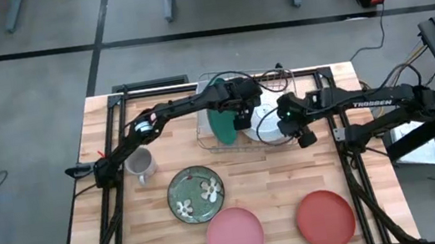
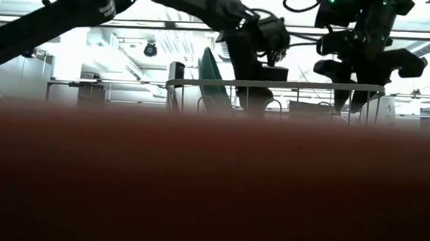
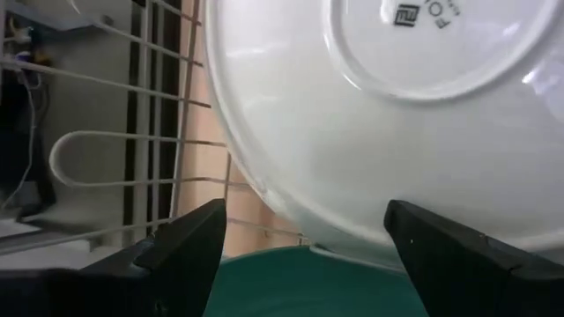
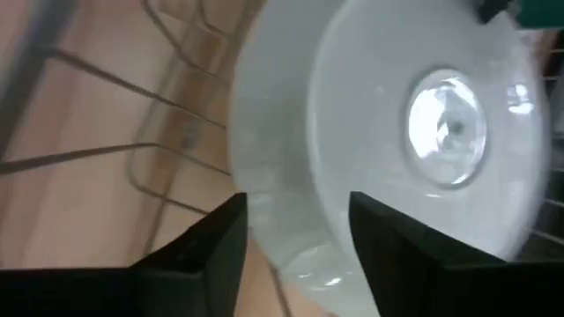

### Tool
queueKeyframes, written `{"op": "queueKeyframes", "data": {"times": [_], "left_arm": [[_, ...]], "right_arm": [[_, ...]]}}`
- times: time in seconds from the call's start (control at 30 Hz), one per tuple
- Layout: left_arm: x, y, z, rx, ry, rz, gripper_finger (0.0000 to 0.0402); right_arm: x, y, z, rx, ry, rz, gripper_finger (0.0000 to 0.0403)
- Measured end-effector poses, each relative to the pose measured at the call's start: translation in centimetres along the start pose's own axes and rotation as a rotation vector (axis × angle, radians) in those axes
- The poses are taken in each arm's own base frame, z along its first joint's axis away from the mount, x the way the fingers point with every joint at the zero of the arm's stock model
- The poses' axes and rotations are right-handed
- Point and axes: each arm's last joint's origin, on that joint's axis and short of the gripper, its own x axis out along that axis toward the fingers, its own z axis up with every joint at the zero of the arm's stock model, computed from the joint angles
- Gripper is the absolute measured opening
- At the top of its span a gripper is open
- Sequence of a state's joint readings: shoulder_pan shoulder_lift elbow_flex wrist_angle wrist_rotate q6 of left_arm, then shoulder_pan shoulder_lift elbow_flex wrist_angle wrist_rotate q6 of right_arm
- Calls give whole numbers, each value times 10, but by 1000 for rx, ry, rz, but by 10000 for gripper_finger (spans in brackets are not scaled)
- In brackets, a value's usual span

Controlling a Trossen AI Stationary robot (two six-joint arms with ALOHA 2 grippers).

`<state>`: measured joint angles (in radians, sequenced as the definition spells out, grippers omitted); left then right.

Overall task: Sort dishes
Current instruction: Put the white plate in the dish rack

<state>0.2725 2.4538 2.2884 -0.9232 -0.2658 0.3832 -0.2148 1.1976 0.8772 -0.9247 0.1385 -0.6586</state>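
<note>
Wire rack holds teal plate and white bowl; both tools spread apart.

rack wires around white bowl

Tabletop seen from overhead; low view level with it; both wrist views close on white bowl.

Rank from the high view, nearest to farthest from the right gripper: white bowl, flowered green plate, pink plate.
From the right gripper:
1. white bowl, right beside it in the rack
2. dark green plate with white flowers, mid-table
3. pink plate, front edge
</note>
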Motion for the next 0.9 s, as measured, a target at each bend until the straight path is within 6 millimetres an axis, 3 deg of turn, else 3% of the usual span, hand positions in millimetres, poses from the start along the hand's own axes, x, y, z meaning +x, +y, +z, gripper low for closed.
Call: {"op": "queueKeyframes", "data": {"times": [0.23, 0.4, 0.57, 0.7, 0.9], "left_arm": [[8, 1, -3, -11, 1, -42, 311], [-9, 4, 3, 1, -7, 0, 311], [-40, 1, 11, 77, -82, -52, 311], [-69, -9, 10, 140, -98, -181, 311], [-64, -43, 17, 307, -105, -243, 304]], "right_arm": [[-5, 14, 10, -83, 22, -35, 242], [-25, 0, 12, 112, 61, -134, 245], [-40, -34, 6, 373, 19, -242, 205], [-35, -66, -13, 552, 29, -308, 153], [-17, -104, -41, 810, -60, -225, 65]]}}
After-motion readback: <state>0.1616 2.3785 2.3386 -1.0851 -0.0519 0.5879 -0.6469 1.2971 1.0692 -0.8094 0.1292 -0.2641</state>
